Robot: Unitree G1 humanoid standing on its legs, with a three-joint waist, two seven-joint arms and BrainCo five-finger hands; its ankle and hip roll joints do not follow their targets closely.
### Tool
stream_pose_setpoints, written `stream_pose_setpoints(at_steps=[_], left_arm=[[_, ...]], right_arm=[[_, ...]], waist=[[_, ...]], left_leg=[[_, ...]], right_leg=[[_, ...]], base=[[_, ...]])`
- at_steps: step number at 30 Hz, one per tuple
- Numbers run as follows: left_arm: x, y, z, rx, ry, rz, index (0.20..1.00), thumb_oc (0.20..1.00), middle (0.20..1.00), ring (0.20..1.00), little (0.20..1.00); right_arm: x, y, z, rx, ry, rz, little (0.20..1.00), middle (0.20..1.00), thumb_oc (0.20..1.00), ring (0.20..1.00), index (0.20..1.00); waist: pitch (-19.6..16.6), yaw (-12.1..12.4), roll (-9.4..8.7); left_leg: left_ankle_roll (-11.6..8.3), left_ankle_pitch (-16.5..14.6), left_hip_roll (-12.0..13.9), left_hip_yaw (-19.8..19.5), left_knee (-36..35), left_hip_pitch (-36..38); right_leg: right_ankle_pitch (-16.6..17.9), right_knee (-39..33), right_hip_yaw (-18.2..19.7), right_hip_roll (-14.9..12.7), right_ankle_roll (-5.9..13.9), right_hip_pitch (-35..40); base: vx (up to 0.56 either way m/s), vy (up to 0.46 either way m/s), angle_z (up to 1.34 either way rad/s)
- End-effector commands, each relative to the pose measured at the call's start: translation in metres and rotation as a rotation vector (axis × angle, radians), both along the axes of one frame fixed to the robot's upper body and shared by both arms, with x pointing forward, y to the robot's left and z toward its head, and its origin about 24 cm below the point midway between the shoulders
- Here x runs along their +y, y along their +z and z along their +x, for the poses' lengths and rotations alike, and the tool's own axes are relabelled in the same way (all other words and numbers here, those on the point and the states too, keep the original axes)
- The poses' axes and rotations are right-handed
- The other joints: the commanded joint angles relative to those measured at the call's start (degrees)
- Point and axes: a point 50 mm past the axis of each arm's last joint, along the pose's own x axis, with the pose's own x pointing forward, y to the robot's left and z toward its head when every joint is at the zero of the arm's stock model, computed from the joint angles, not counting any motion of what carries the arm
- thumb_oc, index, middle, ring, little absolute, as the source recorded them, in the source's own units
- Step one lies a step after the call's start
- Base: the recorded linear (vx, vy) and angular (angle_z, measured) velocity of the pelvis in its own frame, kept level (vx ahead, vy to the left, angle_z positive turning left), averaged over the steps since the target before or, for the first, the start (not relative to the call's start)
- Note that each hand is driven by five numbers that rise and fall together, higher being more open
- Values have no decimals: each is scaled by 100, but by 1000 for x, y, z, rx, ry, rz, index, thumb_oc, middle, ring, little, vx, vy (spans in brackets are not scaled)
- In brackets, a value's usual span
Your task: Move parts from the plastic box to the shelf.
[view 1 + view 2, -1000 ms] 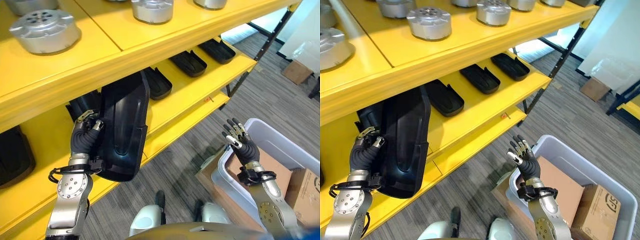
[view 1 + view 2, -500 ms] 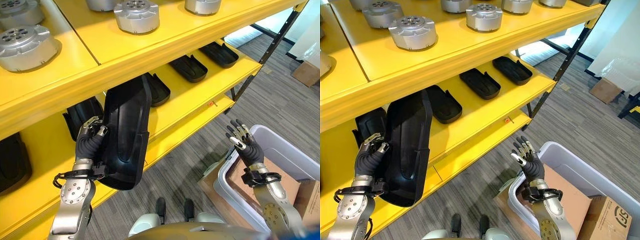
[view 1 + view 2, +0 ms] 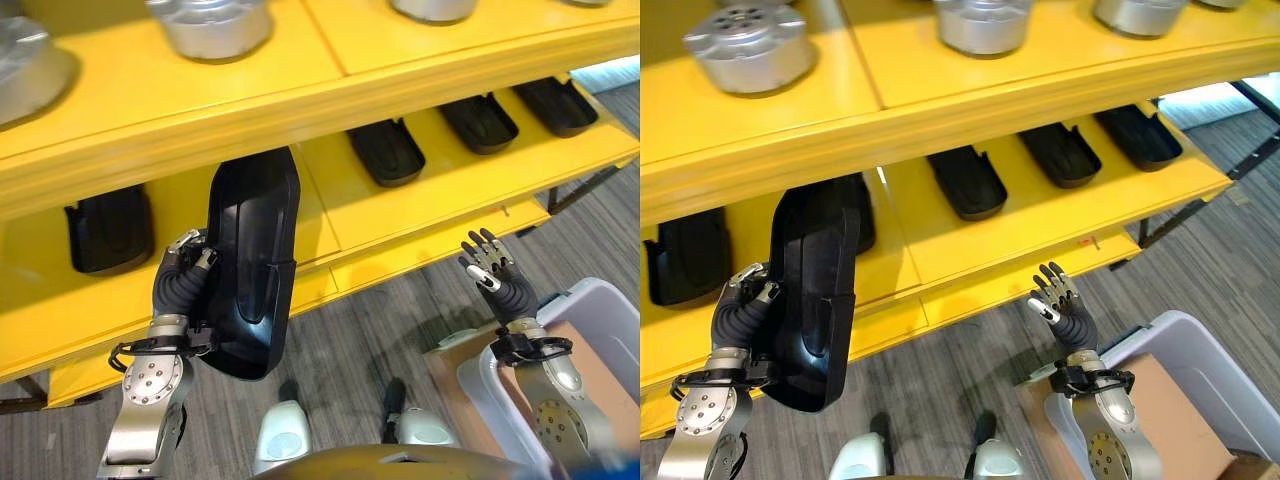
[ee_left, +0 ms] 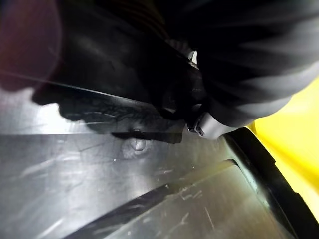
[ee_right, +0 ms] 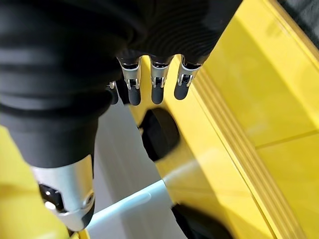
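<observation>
Left hand (image 3: 180, 283) clamped on the edge of a long black moulded part (image 3: 250, 265), fingers curled round its rim; the part stands on end, just in front of the middle level of the yellow shelf (image 3: 400, 205), its upper end at the lip of the level above. Right hand (image 3: 492, 275) raised, fingers spread and relaxed, holding nothing, above the grey plastic box (image 3: 500, 385) with cardboard inside. Similar black parts (image 3: 388, 152) lie flat in a row on the middle level; silver round housings (image 3: 212, 22) sit on the top level. The held part looks like stiff, glossy plastic, shell-like and probably light for its length, yet awkward: gripped on one side, it may swing or slip on the smooth surface. The hold is near mid-length along the raised rim. No labels or writing readable on part, shelf or box.
</observation>
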Motion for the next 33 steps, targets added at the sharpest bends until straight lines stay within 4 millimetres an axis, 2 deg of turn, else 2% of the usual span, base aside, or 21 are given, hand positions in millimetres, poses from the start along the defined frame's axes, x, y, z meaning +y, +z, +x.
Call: stream_pose_setpoints(at_steps=[1, 2, 3, 4, 5, 6, 7, 8, 9, 12, 16, 19, 21, 24, 25, 26, 27, 28, 29, 31, 33], left_arm=[[5, 40, -4, -212, 38, 49, 200, 200, 200, 200, 200], [4, 41, -3, -217, 34, 51, 200, 200, 200, 200, 200], [4, 41, -3, -217, 33, 50, 200, 200, 200, 200, 200], [1, 41, 0, -223, 13, 45, 200, 200, 200, 200, 200], [-1, 41, 1, -225, 0, 46, 200, 200, 200, 200, 200], [-3, 41, 3, -223, -17, 48, 200, 200, 200, 200, 200], [-3, 41, 3, -223, -18, 48, 200, 200, 200, 200, 200], [-2, 41, 3, -219, -20, 63, 200, 200, 200, 200, 200], [-2, 41, 3, -219, -21, 63, 200, 200, 200, 200, 200], [0, 44, 4, -229, -24, 78, 200, 200, 200, 200, 200], [-1, 46, 7, -237, -28, 80, 200, 200, 200, 200, 200], [2, 48, 7, -242, -10, 92, 200, 200, 200, 200, 200], [3, 47, 7, -239, 1, 99, 200, 200, 200, 200, 200], [4, 52, 8, -253, 3, 135, 200, 200, 200, 200, 200], [4, 56, 10, -269, 6, 156, 200, 200, 200, 200, 200], [4, 56, 10, -269, 6, 156, 200, 200, 200, 200, 200], [6, 58, 10, -274, 17, 163, 200, 200, 200, 200, 200], [7, 58, 9, -277, 26, 169, 200, 200, 200, 200, 200], [6, 58, 10, -278, 24, 164, 200, 200, 200, 200, 200], [3, 56, 11, -273, 4, 144, 200, 200, 200, 200, 200], [0, 51, 11, -253, -11, 106, 200, 200, 200, 200, 200]], right_arm=[[-4, 8, 8, -59, -25, 44, 1000, 1000, 1000, 1000, 1000], [-7, 10, 9, -70, -37, 39, 1000, 1000, 1000, 1000, 1000], [-8, 10, 9, -70, -38, 38, 1000, 1000, 1000, 1000, 1000], [-11, 13, 8, -82, -59, 38, 1000, 1000, 1000, 1000, 1000], [-11, 14, 9, -91, -63, 42, 1000, 1000, 1000, 1000, 1000], [-10, 15, 9, -100, -72, 54, 1000, 1000, 1000, 1000, 1000], [-10, 15, 9, -100, -72, 54, 1000, 1000, 1000, 1000, 1000], [-8, 15, 10, -98, -66, 53, 1000, 1000, 1000, 1000, 1000], [-8, 15, 10, -98, -66, 53, 1000, 1000, 1000, 1000, 1000], [-9, 14, 8, -96, -68, 43, 1000, 1000, 1000, 1000, 1000], [-10, 15, 9, -107, -91, 47, 1000, 1000, 1000, 1000, 1000], [-7, 16, 10, -117, -86, 50, 1000, 1000, 1000, 1000, 1000], [-5, 16, 12, -120, -82, 52, 1000, 1000, 1000, 1000, 1000], [-1, 17, 13, -131, -81, 72, 1000, 1000, 1000, 1000, 1000], [4, 17, 17, -133, -67, 79, 1000, 1000, 1000, 1000, 1000], [4, 17, 17, -134, -67, 79, 1000, 1000, 1000, 1000, 1000], [8, 17, 18, -133, -51, 83, 1000, 1000, 1000, 1000, 1000], [10, 16, 19, -129, -35, 76, 1000, 1000, 1000, 1000, 1000], [12, 16, 20, -128, -20, 69, 1000, 1000, 1000, 1000, 1000], [12, 15, 21, -120, -17, 70, 1000, 1000, 1000, 1000, 1000], [11, 15, 21, -120, -9, 62, 1000, 1000, 1000, 1000, 1000]], waist=[[-391, -120, 18], [-402, -145, 64], [-406, -149, 71], [-401, -168, 165], [-428, -169, 225], [-463, -132, 288], [-459, -131, 278], [-468, -80, 255], [-464, -84, 248], [-444, -11, 143], [-483, 94, 30], [-514, 173, -72], [-507, 232, -132], [-532, 244, -165], [-550, 252, -105], [-547, 260, -110], [-525, 279, -48], [-513, 301, 36], [-475, 302, 89], [-444, 183, 101], [-491, 89, 75]], left_leg=[[71, 1316, 876, 170, -551, 182], [-27, 1603, 1063, 272, -761, 161], [-48, 1646, 1065, 275, -829, 188], [-162, 1813, 1126, 624, -1113, 279], [-225, 1698, 1143, 641, -1144, 282], [-246, 1398, 997, 523, -1153, 334], [-238, 1390, 983, 524, -1149, 338], [-166, 1040, 772, 403, -995, 323], [-160, 1023, 763, 397, -971, 315], [-110, 664, 508, 287, -481, 111], [-23, 270, 75, 126, 31, -183], [96, -35, -260, 0, 423, -401], [251, -236, -497, -29, 636, -522], [454, -325, -812, 28, 621, -605], [617, -319, -965, 110, 422, -459], [619, -313, -968, 120, 407, -450], [689, -286, -947, 213, 249, -334], [747, -361, -924, 238, 83, -175], [801, -308, -926, 325, -147, -21], [855, -38, -969, 480, -497, 143], [796, 97, -980, 494, -699, 255]], right_leg=[[-676, 1023, 254, -267, 71, -724], [-731, 1267, 222, -385, 121, -825], [-785, 1351, 223, -396, 129, -862], [-824, 1776, 85, -607, 152, -1010], [-836, 1914, 77, -672, 196, -1025], [-804, 2014, 87, -812, 261, -1042], [-804, 2017, 91, -827, 269, -1038], [-697, 1875, 154, -949, 352, -871], [-691, 1866, 151, -957, 358, -860], [-521, 1664, 101, -1156, 506, -554], [-240, 1206, -80, -1407, 647, -141], [110, 862, -126, -1568, 742, 47], [426, 752, -77, -1699, 780, 71], [1147, 664, -17, -1940, 868, 28], [1488, 796, -73, -2093, 806, -103], [1486, 805, -57, -2099, 806, -115], [1336, 1025, -159, -2073, 714, -254], [1085, 1358, -266, -1937, 735, -340], [723, 1705, -306, -1691, 638, -477], [152, 1785, -206, -813, 386, -793], [-323, 1512, -41, 26, 206, -905]], base=[[10, 330, 19], [31, 236, 55], [-85, 295, 76], [-73, 290, 71], [-67, 491, 63], [14, 305, 47], [62, 371, 53], [50, 183, 29], [73, 254, 13], [51, 182, 16], [49, 210, 28], [50, 233, 28], [28, 246, 15], [26, 310, 19], [39, 335, 20], [34, 368, 0], [66, 266, -21], [75, 379, -46], [91, 363, -53], [-9, 219, -50], [23, 50, -25]])
